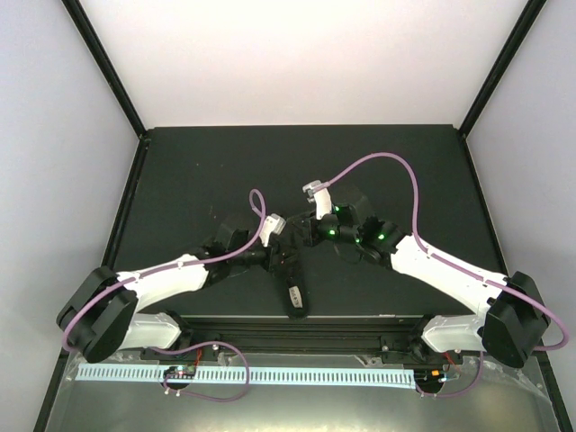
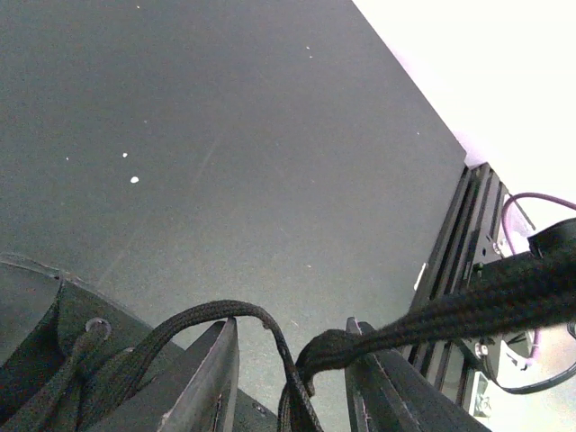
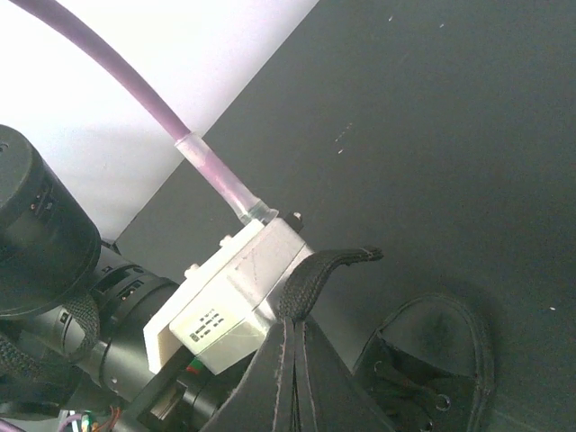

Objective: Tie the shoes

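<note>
The black shoe (image 1: 294, 301) lies on the black table between the two arms, close to the front edge. My left gripper (image 1: 281, 246) hovers over its laced end. In the left wrist view the left gripper (image 2: 292, 328) stands open, and a thin lace loop (image 2: 207, 313) arches over one finger and drops loosely through the gap. A thicker stretch of lace (image 2: 504, 292) is draped across the other finger. My right gripper (image 3: 294, 326) is shut on a flat black lace end (image 3: 319, 270) high above the shoe's laced end.
The black table top (image 1: 198, 171) is walled in white at the back and sides. A black slotted rail (image 1: 297, 328) runs along the front edge, also in the left wrist view (image 2: 459, 270). The left wrist's white camera box (image 3: 229, 297) and purple cable (image 3: 144, 99) sit close beside my right fingers.
</note>
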Action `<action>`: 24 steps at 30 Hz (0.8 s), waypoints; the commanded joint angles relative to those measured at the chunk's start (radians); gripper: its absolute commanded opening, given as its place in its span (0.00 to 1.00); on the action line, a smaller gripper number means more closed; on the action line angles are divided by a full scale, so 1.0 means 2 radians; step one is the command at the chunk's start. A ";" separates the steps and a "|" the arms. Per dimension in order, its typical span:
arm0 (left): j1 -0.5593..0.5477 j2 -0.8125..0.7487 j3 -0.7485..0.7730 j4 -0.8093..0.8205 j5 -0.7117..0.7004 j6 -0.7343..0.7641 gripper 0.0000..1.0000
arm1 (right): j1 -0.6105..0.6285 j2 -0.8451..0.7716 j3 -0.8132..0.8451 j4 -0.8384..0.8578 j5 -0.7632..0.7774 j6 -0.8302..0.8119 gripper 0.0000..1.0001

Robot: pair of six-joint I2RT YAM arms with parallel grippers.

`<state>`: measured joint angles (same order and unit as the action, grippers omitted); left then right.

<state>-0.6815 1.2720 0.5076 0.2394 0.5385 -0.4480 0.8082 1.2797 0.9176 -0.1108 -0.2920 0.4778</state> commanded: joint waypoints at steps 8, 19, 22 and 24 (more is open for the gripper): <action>0.002 0.026 0.027 0.000 -0.024 0.008 0.23 | 0.007 0.002 0.011 0.019 -0.009 0.011 0.02; 0.002 -0.017 -0.001 0.008 -0.039 0.001 0.01 | 0.009 0.012 0.010 0.016 0.004 0.007 0.02; 0.003 -0.018 -0.001 -0.002 -0.039 -0.003 0.02 | 0.009 0.016 0.011 0.015 0.009 0.006 0.02; 0.003 -0.018 0.003 -0.020 -0.039 -0.007 0.07 | 0.011 0.017 0.011 0.014 0.011 0.006 0.02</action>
<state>-0.6804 1.2537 0.5087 0.2317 0.4747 -0.4492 0.8200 1.3037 0.9176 -0.0963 -0.2905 0.4953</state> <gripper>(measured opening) 0.025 0.026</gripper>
